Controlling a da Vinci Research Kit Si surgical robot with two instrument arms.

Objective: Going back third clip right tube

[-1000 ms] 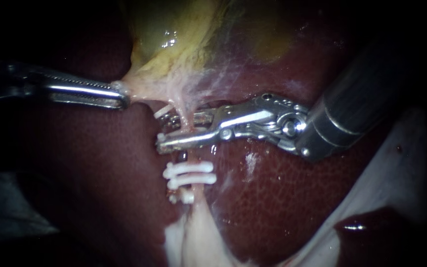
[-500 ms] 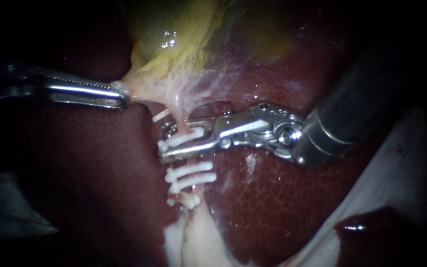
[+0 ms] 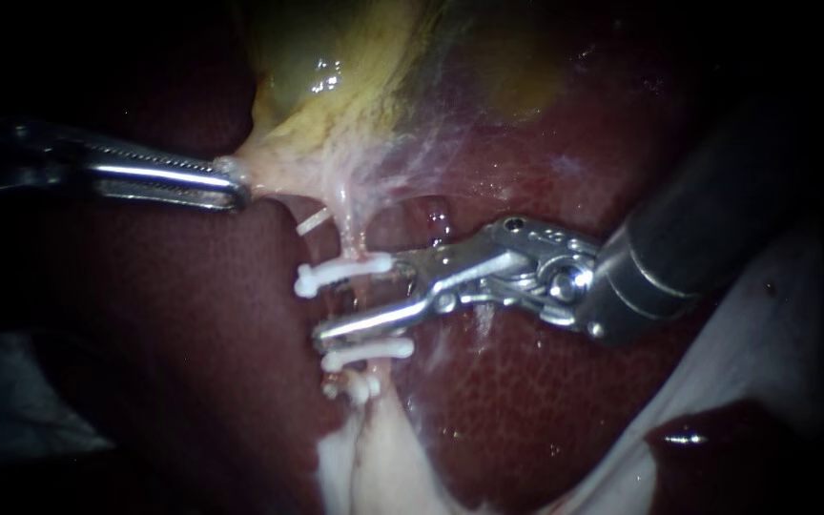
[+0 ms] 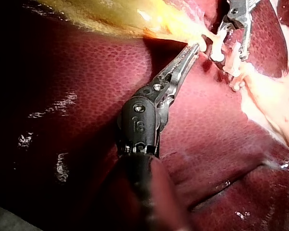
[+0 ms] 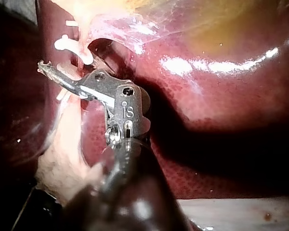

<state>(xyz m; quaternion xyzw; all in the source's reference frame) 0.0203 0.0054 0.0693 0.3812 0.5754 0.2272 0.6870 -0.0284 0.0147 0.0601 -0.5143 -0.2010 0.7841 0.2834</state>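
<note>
1. The left instrument (image 3: 226,188) comes in from the left. Its jaws are clenched on a fold of pale tissue (image 3: 274,172) at the lower edge of the yellow-green, glistening gallbladder (image 3: 336,86).
2. The dark red liver (image 3: 193,362) lies under everything.
3. A thin pale tube (image 3: 353,224) runs down from the pale tissue across the liver's surface, well in from its edges.
4. The top clip (image 3: 340,272) is white and sits across the tube at a slight tilt. Its knobbed end points toward the side the left instrument comes from.
5. The right instrument (image 3: 360,300) comes in from the upper right. Its jaws are released, standing apart with nothing gripped.
6. The upper jaw runs on behind the top clip and the tube, its tip hidden; whether it touches them cannot be told. The lower jaw lies below the top clip and crosses in front of the tube, so the top clip sits along the upper side of the gap.
7. Three lower clips (image 3: 366,350) cross the same tube. The first two are close together at the lower jaw, and the third is a little further down.
8. In the left wrist view, the left instrument's jaws are closed on pale tissue, and the top clip is just beside their tip.
9. In the right wrist view, the top clip (image 5: 70,44) lies ahead of the right instrument, beyond the one jaw that shows.
</note>
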